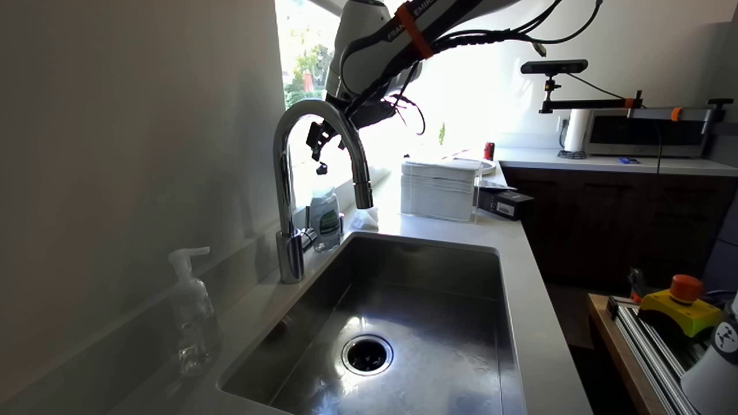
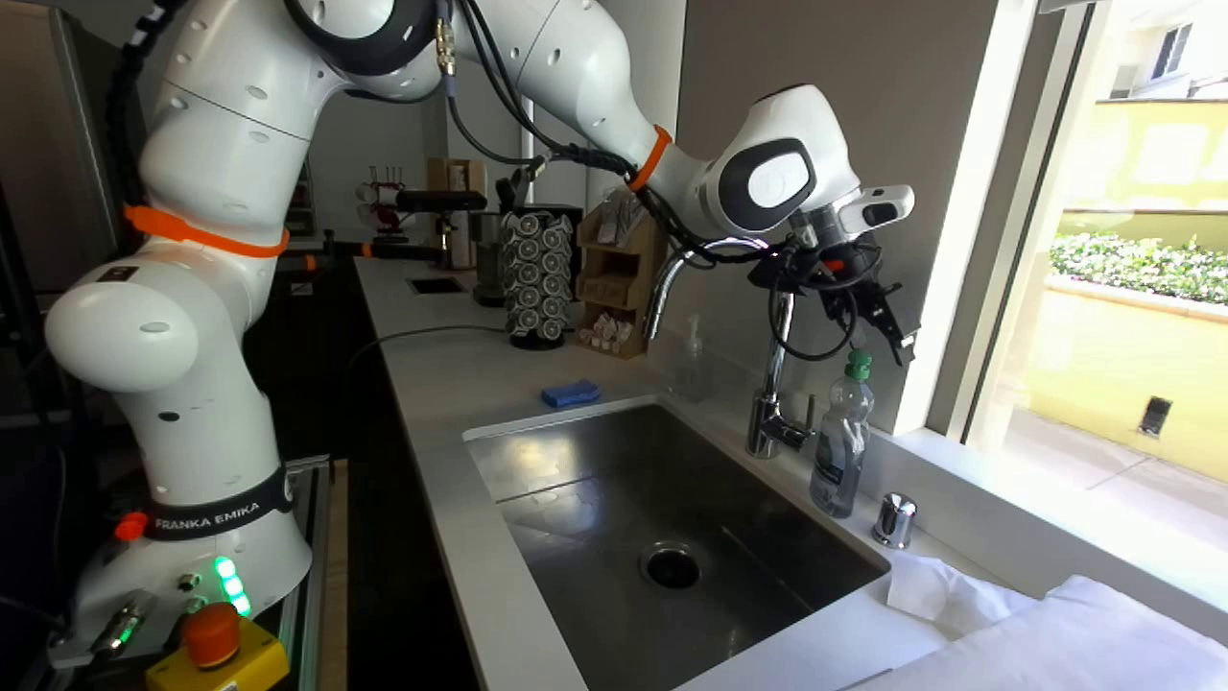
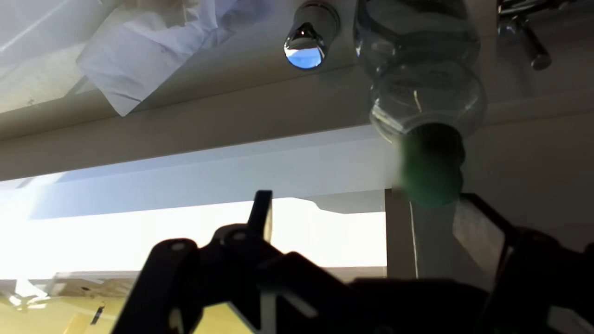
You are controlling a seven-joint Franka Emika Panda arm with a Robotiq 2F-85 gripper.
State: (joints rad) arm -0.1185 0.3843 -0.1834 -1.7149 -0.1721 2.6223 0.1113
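Wrist view shows my gripper (image 3: 365,206) large: its two fingers (image 3: 478,227) stand wide apart, with nothing held. I see one bottle (image 3: 420,88) with one green cap (image 3: 431,176) close by the finger on the right; whether the two touch, I cannot tell. Left of the bottle are one chrome knob (image 3: 310,39) and, farther left, one crumpled paper (image 3: 139,55); on the right is one tap lever (image 3: 529,44).

Both exterior views give what my wrist does not: the arched spout of that single tap (image 2: 765,427), one sink (image 1: 426,259) with one drain (image 1: 367,354), one clear pump (image 1: 193,323) and one yellow stop box (image 1: 674,305). There the bottle stands upright on the counter (image 2: 470,384) beside the sink, just right of the tap, my gripper near its cap.

In an exterior view alone I find one blue sponge (image 2: 571,393) past the sink's far end, with one pod rack (image 2: 537,278) and one wooden shelf (image 2: 614,288) farther off. Also in an exterior view, beyond the sink: one white stack (image 1: 439,190), one black box (image 1: 504,203) to its right, one red can (image 1: 489,151) farther away, and, far off at right, one paper roll (image 1: 576,131) and one microwave (image 1: 646,135).
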